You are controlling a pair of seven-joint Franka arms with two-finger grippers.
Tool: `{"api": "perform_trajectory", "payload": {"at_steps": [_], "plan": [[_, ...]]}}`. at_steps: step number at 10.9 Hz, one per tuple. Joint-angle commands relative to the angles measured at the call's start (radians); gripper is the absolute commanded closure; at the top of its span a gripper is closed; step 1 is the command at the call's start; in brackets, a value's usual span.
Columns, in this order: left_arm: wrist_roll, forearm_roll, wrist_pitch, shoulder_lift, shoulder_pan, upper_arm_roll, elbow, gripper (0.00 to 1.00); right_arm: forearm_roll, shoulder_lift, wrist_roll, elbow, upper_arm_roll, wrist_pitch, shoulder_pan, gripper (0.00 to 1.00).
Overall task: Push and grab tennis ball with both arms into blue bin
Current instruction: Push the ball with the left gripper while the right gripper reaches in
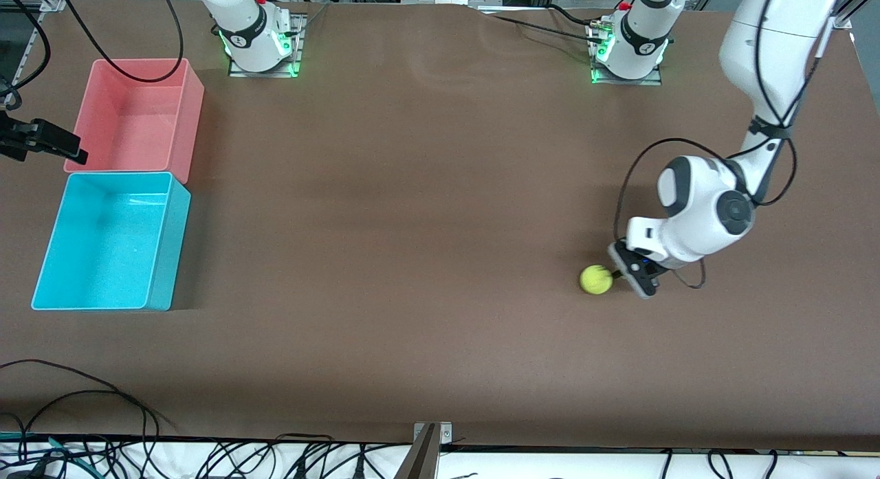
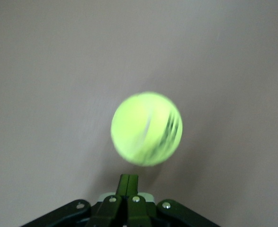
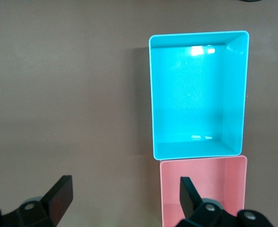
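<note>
I see the left gripper [image 2: 128,182] low over the table [image 1: 412,259], fingers pressed together, empty, just beside the tennis ball [image 1: 595,280]. The right gripper [image 3: 124,191] is spread wide, empty, near the pink bin [image 1: 137,115] and blue bin [image 1: 110,242], well apart from the ball.

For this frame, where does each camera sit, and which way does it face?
Front view: high across the table, facing both bases; shows the left gripper beside the tennis ball.
Left wrist view: on the left wrist, looking past shut fingers at the ball, shared with the front view.
Right wrist view: looks down between open fingers at the blue bin and pink bin.
</note>
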Motion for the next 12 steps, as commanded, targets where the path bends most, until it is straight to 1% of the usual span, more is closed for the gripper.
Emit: {"api": "perform_trajectory", "payload": {"at_steps": [1, 2, 3, 5, 6, 7, 8, 10, 12], "plan": [[-0.035, -0.008, -0.015, 0.010, 0.003, 0.006, 0.033, 1.00, 0.020, 0.022, 0.008, -0.013, 0.003, 0.005, 0.009, 0.00], [-0.029, -0.007, -0.015, 0.010, 0.007, 0.007, 0.028, 1.00, 0.019, 0.037, 0.008, -0.020, 0.005, 0.015, 0.041, 0.00], [-0.008, -0.008, -0.015, 0.010, 0.010, 0.012, 0.022, 1.00, 0.020, 0.042, 0.008, -0.024, 0.005, 0.026, 0.041, 0.00], [0.006, -0.008, -0.021, -0.005, 0.035, 0.013, 0.007, 1.00, 0.022, 0.109, 0.008, -0.027, 0.008, 0.103, 0.067, 0.00], [0.005, -0.010, -0.023, -0.029, 0.048, 0.017, -0.016, 0.66, 0.032, 0.151, 0.015, -0.030, 0.009, 0.150, 0.078, 0.00], [0.006, -0.010, -0.023, -0.068, 0.076, 0.018, -0.047, 0.01, 0.077, 0.198, 0.013, -0.036, 0.009, 0.202, 0.078, 0.00], [0.005, -0.010, -0.023, -0.089, 0.087, 0.018, -0.064, 0.00, 0.103, 0.246, 0.012, -0.047, 0.009, 0.266, 0.078, 0.00], [-0.008, -0.013, -0.023, -0.117, 0.113, 0.020, -0.067, 0.00, 0.157, 0.359, 0.002, -0.045, 0.013, 0.403, 0.086, 0.00], [-0.009, -0.013, -0.023, -0.175, 0.142, 0.023, -0.098, 0.00, 0.155, 0.482, -0.001, -0.039, 0.022, 0.622, 0.104, 0.00]]}}
